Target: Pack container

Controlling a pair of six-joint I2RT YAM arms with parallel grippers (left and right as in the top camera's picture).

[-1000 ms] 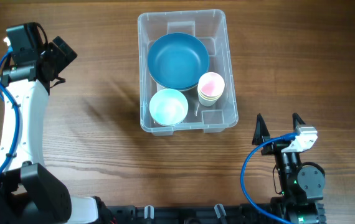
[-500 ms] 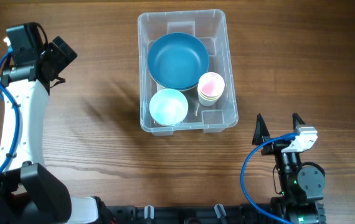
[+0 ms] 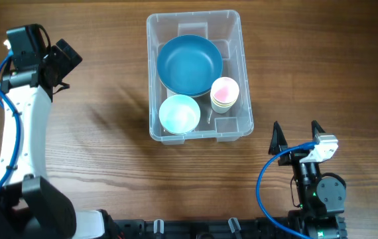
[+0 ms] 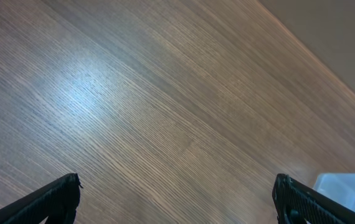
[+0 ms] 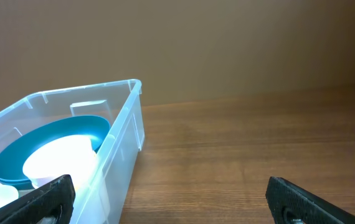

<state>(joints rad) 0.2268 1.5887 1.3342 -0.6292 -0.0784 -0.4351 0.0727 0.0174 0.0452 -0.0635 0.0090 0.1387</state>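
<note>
Crockery over a brown wood-grain surface (image 3: pixel 96 149)

A large teal bowl (image 3: pixel 189 64) is seen lying open side up inside the container (image 3: pixel 192 14), towards its far end. A smaller pale bowl (image 3: pixel 179 113) is set just beside it in the near left corner. A stack of cups (image 3: pixel 224 93), the top one pink inside, is stood upright by the right wall, close to both bowls.

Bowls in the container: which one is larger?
The dark blue bowl at the container's far end; the pale bowl nearer the arms is clearly smaller.
</note>
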